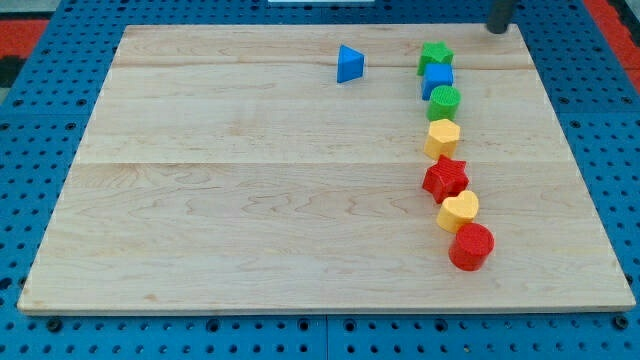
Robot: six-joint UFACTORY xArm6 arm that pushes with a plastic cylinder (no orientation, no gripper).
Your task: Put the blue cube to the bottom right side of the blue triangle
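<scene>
The blue triangle (349, 64) sits near the view's top, a little right of the middle. The blue cube (437, 80) lies to its right, touching a green star (435, 55) above it and a green cylinder (444, 102) below it. My tip (497, 29) shows at the view's top right as a dark rod end, above and to the right of the green star and apart from every block.
Below the green cylinder a line of blocks runs down the right side: a yellow hexagon (442, 138), a red star (445, 179), a yellow block (458, 211) and a red cylinder (471, 246). The wooden board (250, 200) lies on a blue pegboard.
</scene>
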